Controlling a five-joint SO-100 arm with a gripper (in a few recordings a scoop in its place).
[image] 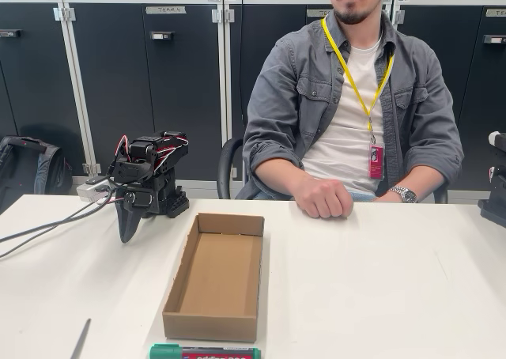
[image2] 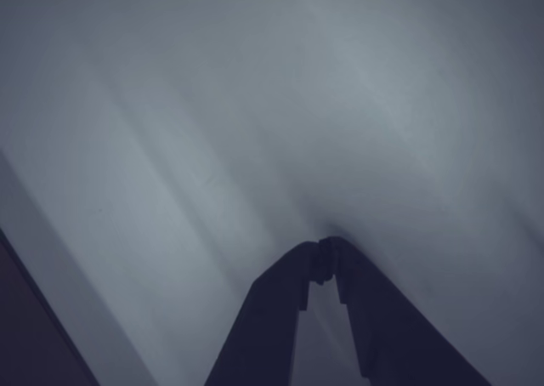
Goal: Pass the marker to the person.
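**Marker not yet picked up: arm parked, reach comes first**

The gripper [image: 126,231] sits folded near the desk's [image: 379,296] far-left part, tip pointing down at or just above the surface. In the wrist view its fingertips [image2: 325,258] meet at the tip w/ nothing between them, so jaws are together and empty.

The marker [image: 204,352] lies flat at the near edge of the desk, cap end to the left in the fixed view, partly cut off by the frame bottom. It's just in front of the short near wall of the cardboard box [image: 215,276], apart from it. The person [image: 352,114] sits behind the far edge, fist resting on the desk approx. mid-edge.

Step in hand, as I judge it: unfold, open the jaws, come down over the marker's barrel across its length, not along it. Grip near mid-barrel so it doesn't tip during the pass.

Room: the box stands between marker and person, so lift clear above its walls or swing round the right side, where the desk is bare. A thin grey stick [image: 81,339] lies near the near-left corner, well apart from the marker. Cables [image: 47,228] trail to the left edge; keep the swing off them. Marker is close to the near edge, so a nudge could roll it off.
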